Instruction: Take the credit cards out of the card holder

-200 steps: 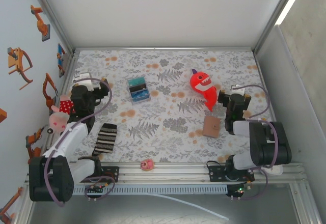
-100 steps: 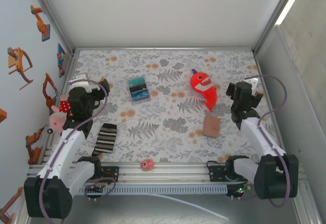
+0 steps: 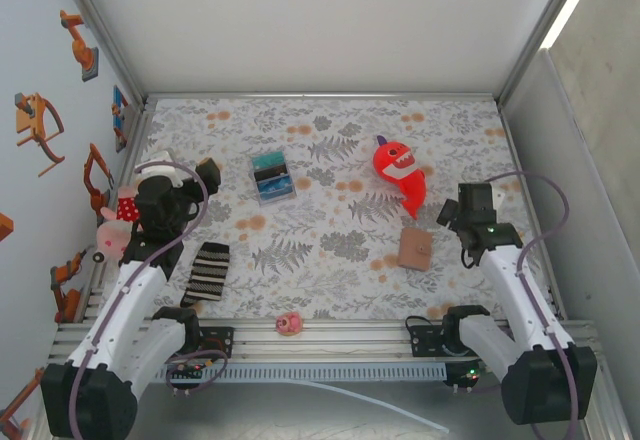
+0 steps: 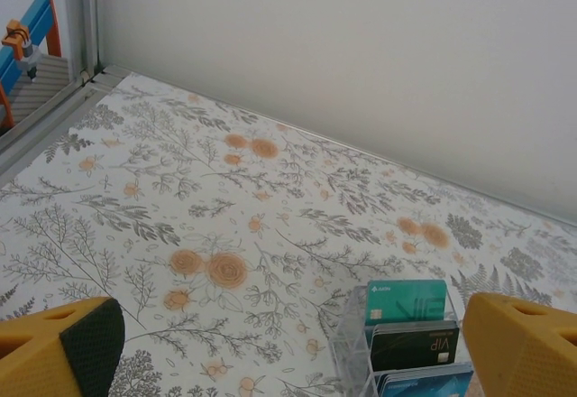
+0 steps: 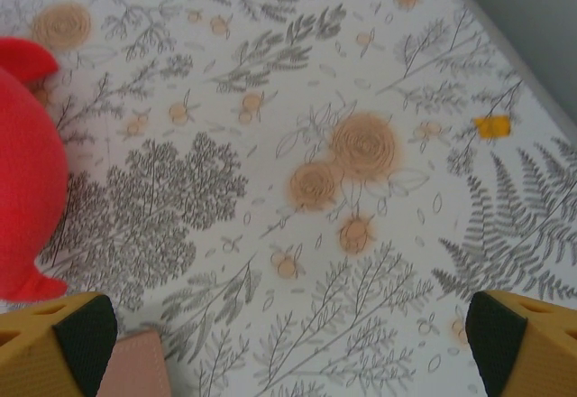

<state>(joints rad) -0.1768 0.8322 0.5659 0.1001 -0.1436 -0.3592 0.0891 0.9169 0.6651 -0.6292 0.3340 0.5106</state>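
Operator: Position of the card holder (image 3: 414, 248) is wanted first.

Reviewer: It is seen lying flat and folded shut on the floral table (image 3: 330, 130), right of centre, just below the red shark toy (image 3: 398, 170). A corner of it is caught at the lower left of the right wrist view, beside one finger pad (image 5: 86, 329).

Operator: And the fingers?

Reviewer: Both pairs are spread wide and nothing is held. The right gripper (image 5: 288, 347) is placed just beside the holder's right edge, apart from it. The left gripper (image 4: 288, 356) is pointed at the clear stand of cards (image 4: 410, 338), well apart from the holder.

Operator: What could be got wrong from here?

Reviewer: The wrong thing could be taken. Cards are shown openly in that stand, the left arm is aimed there, and it could be mistaken for the target. The holder is thin and flat, so it may be pushed along the table rather than lifted if fingers are brought down on its edge, and it could be slid against the shark. If one flap is pulled at the snap tab (image 3: 423, 251) while the other is not pinned, the whole holder would probably be dragged. Whether credit cards are inside cannot be told while it is shut.
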